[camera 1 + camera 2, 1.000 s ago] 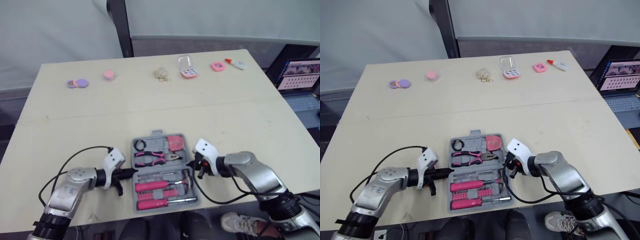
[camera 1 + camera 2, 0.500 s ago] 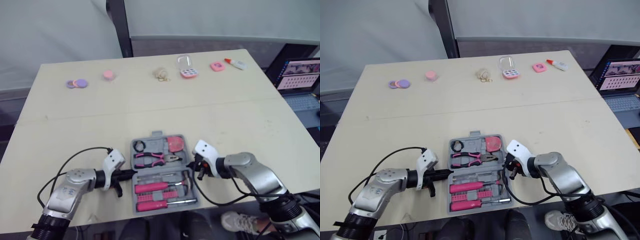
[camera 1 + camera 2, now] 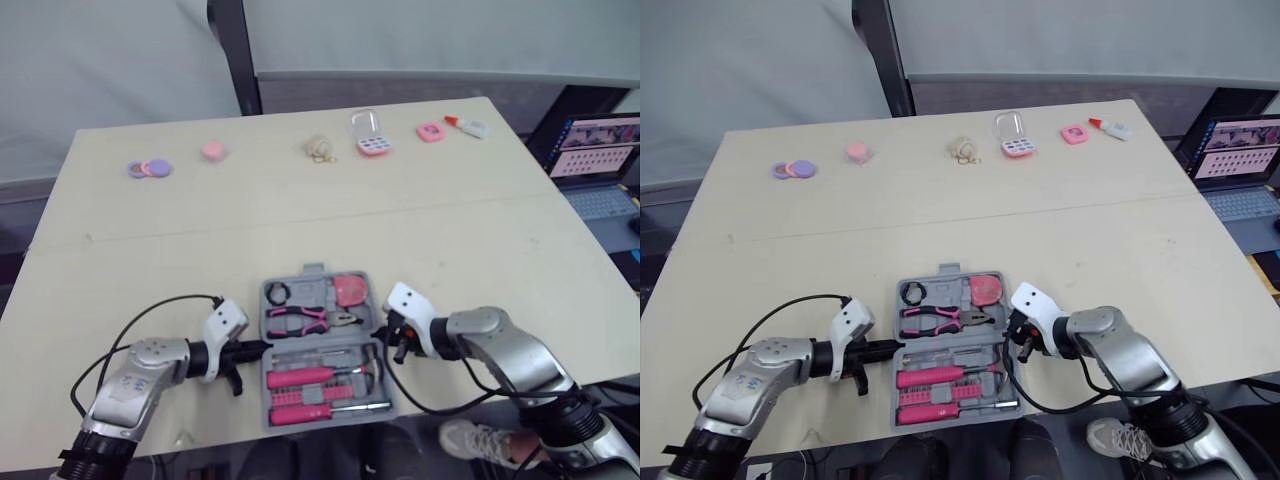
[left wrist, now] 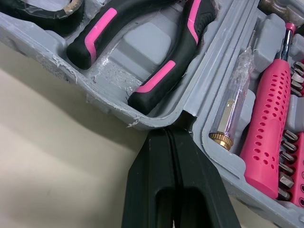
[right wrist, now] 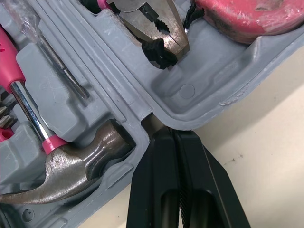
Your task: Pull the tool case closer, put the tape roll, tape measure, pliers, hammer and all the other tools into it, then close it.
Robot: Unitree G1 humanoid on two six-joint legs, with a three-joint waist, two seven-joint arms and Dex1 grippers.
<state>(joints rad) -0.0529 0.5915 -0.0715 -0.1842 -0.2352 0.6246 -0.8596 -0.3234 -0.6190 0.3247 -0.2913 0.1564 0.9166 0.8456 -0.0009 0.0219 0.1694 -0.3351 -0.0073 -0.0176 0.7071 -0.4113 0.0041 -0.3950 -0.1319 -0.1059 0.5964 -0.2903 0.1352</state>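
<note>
Grey tool case (image 3: 314,271), pink-handled pliers (image 3: 303,319)

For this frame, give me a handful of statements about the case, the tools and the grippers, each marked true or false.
1. The case lies open. True.
2. The pliers lie on the table beside the case. False: they sit in the case's far half.
3. The left gripper and the right gripper are both shut, tips against opposite sides of the case. True.
4. The left gripper holds the hammer. False: the hammer lies in the case, near the right gripper.
5. A laptop stands beyond the table's right edge. True.
</note>
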